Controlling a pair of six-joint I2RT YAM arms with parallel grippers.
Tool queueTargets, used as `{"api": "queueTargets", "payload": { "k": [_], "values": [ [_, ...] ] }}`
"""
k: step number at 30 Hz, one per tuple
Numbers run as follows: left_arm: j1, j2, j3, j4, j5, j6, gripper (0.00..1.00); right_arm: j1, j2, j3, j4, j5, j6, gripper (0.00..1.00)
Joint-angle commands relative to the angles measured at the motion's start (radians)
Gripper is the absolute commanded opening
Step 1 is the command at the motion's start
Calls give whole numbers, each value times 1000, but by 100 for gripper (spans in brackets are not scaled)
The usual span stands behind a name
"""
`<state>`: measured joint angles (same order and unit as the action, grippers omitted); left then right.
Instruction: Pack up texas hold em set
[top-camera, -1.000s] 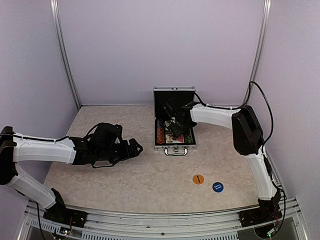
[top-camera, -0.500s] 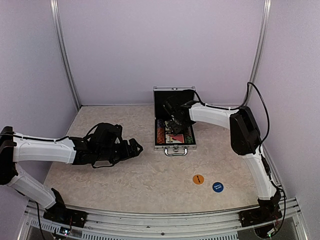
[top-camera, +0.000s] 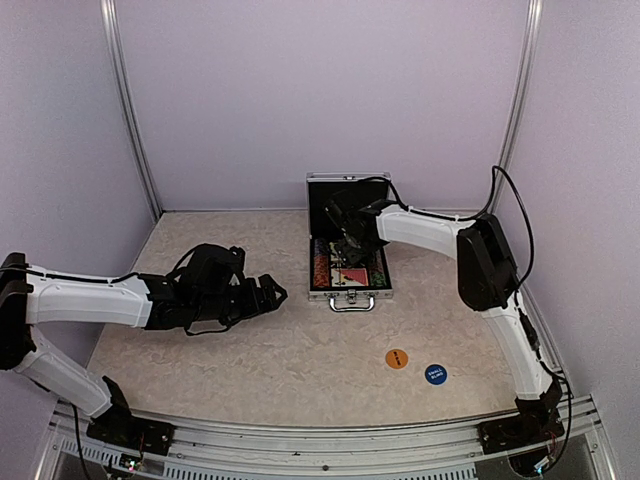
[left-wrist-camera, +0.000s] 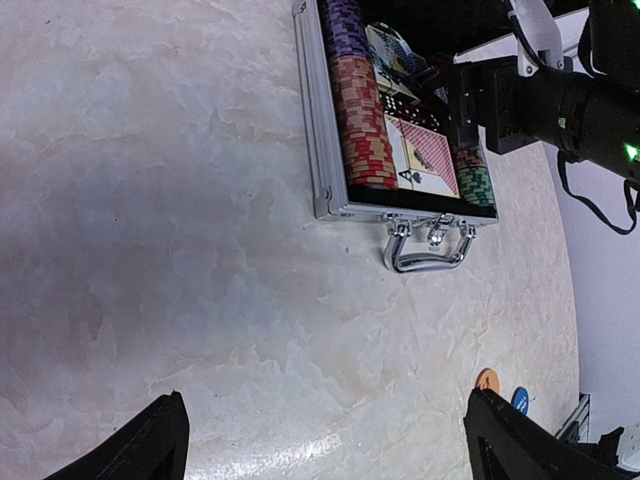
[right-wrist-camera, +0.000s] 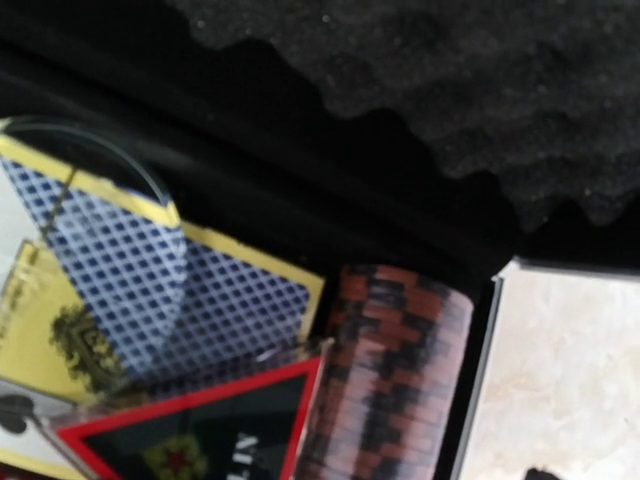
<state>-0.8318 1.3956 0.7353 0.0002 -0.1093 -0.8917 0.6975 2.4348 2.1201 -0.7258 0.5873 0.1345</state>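
Case (top-camera: 345, 293) part-packed, lid up; right gripper (top-camera: 350, 250) spread above decks (left-wrist-camera: 425, 150), left gripper (top-camera: 275, 293) spread idle; next, probably fetching orange disc (top-camera: 397, 357) and blue disc (top-camera: 435, 374)

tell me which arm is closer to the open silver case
Right. The right arm reaches over the silver case, jaws just above its contents. The left arm sits apart from it, off its left side, jaws open.
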Motion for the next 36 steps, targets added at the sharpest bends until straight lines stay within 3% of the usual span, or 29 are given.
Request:
{"api": "queueTargets", "payload": {
  "k": [1,9,25,28,36],
  "values": [
    [-6,-5,-16,24,11,-5,95,-17,25,37,-1,44,-6,87],
    [-9,-6,-14,24,9,-6,95,-20,30,53,-19,43,-4,88],
    [-24,-4,-17,36,4,-12,95,-6,-223,-134,-3,-134,52,94],
    [-24,-11,-22,34,1,-12,95,7,-294,-241,-22,-181,78,95],
    [-24,-30,-47,47,-5,-3,99,94,-632,-737,50,-367,243,100]
  ]
}}
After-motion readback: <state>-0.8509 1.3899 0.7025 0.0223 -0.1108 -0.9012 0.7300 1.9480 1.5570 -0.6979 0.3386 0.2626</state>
